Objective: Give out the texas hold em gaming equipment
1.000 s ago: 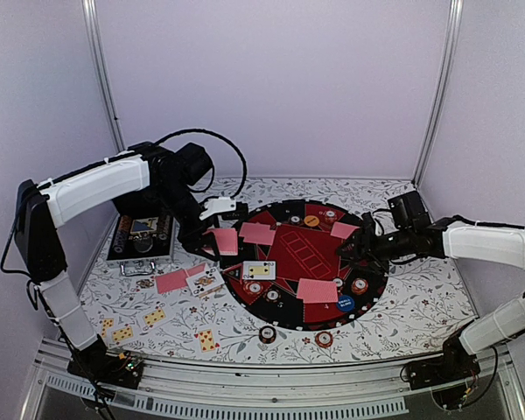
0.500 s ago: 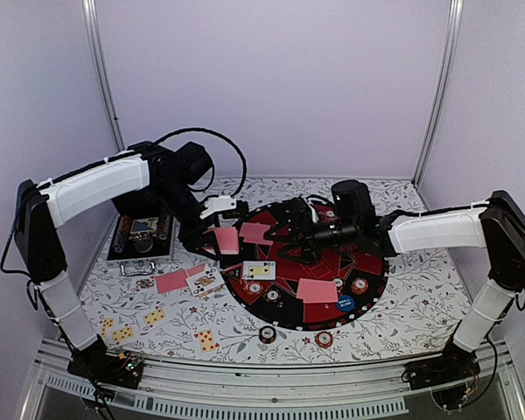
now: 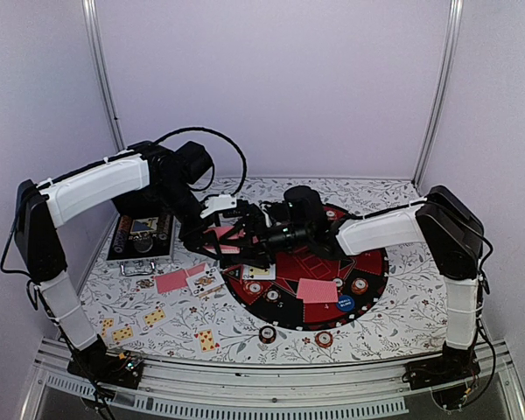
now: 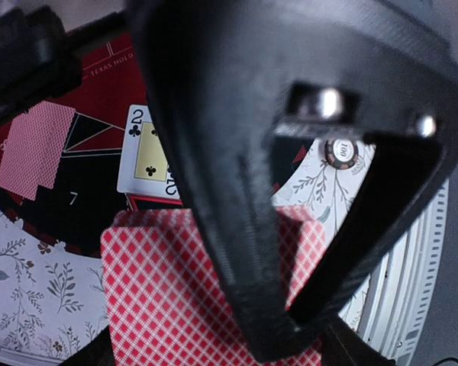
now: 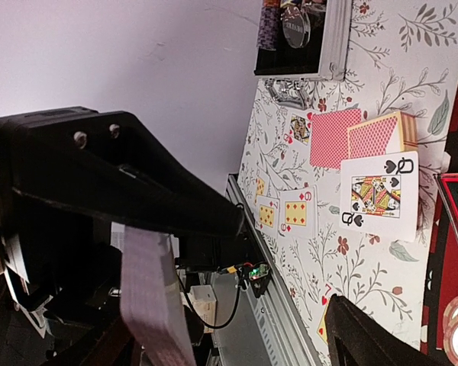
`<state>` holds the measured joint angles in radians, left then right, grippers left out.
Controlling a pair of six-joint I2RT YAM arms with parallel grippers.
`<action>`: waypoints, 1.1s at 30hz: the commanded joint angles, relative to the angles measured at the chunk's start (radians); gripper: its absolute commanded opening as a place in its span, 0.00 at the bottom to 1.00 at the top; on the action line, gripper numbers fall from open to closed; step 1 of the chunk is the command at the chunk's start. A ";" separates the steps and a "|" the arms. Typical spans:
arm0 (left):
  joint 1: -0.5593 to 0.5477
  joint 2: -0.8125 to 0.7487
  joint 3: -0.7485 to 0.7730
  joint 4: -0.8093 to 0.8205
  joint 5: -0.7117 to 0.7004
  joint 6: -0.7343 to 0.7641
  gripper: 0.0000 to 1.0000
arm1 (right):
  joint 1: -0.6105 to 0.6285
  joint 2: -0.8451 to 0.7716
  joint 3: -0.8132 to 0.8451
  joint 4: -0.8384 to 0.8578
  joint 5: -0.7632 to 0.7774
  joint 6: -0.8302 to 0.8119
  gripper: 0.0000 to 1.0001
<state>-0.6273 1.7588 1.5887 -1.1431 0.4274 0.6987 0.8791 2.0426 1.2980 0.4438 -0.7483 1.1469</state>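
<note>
Left gripper (image 4: 290,335) jaws clamp a red-backed deck of cards. Right gripper (image 3: 245,243) jaws gape, holding nothing, at the mat's (image 3: 372,262) 9 o'clock

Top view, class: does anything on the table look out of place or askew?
Yes. Several face-up cards lie crooked and scattered on the floral table left of the mat, and two chips sit off the mat near its front edge.
</note>
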 commanded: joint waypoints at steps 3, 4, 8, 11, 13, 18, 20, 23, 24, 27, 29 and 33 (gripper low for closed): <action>-0.005 0.006 0.031 0.008 0.027 -0.010 0.28 | 0.008 0.081 0.073 0.073 -0.019 0.054 0.85; -0.005 0.005 0.030 0.008 0.027 -0.010 0.28 | 0.011 0.095 0.088 0.077 -0.022 0.060 0.85; -0.005 0.007 0.028 0.005 0.023 -0.010 0.28 | 0.023 0.158 0.168 0.094 -0.042 0.085 0.85; -0.004 0.007 0.028 0.003 0.022 -0.009 0.28 | 0.029 0.200 0.204 0.112 -0.058 0.101 0.85; -0.005 0.007 0.028 0.002 0.021 -0.008 0.28 | 0.031 0.221 0.219 0.124 -0.065 0.116 0.85; -0.003 0.009 0.030 0.000 0.021 -0.007 0.28 | 0.030 0.238 0.217 0.133 -0.067 0.128 0.83; -0.004 0.010 0.033 0.000 0.022 -0.007 0.28 | 0.029 0.239 0.207 0.137 -0.062 0.129 0.82; -0.004 0.010 0.036 -0.002 0.023 -0.007 0.28 | 0.023 0.240 0.192 0.144 -0.054 0.138 0.79; -0.003 0.008 0.038 -0.001 0.022 -0.007 0.28 | 0.021 0.239 0.184 0.146 -0.050 0.141 0.78; -0.003 0.003 0.038 -0.002 0.022 -0.007 0.28 | 0.008 0.225 0.148 0.150 -0.030 0.147 0.76; -0.002 0.000 0.039 -0.005 0.020 -0.005 0.28 | -0.001 0.215 0.116 0.160 -0.022 0.149 0.74; 0.000 -0.003 0.040 -0.007 0.021 -0.001 0.28 | -0.014 0.188 0.071 0.176 -0.014 0.149 0.71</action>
<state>-0.6285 1.7679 1.5909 -1.1469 0.4301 0.6949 0.8879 2.2448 1.4368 0.6682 -0.7910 1.2953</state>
